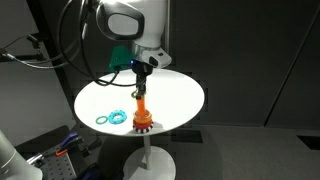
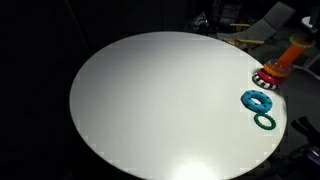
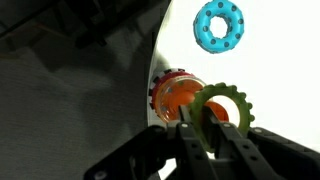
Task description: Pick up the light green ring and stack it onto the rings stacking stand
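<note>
In the wrist view my gripper (image 3: 205, 127) is shut on the light green ring (image 3: 226, 93), pinching its near rim so that it lies roughly flat. The rings stacking stand (image 3: 168, 92), an orange peg on a red scalloped base, lies right beneath and slightly left of the ring. In an exterior view the gripper (image 1: 141, 70) hangs just above the stand's peg (image 1: 142, 112); the ring is visible, small, in its fingers there. In an exterior view the stand (image 2: 273, 70) sits at the table's right edge, and the gripper is out of view.
A round white pedestal table (image 1: 180, 95) (image 2: 150, 100) holds everything. A cyan-blue ring (image 3: 218, 25) (image 2: 257, 100) and a darker teal ring (image 2: 265, 121) lie beside the stand, near the table's edge (image 1: 110, 117). The surroundings are dark.
</note>
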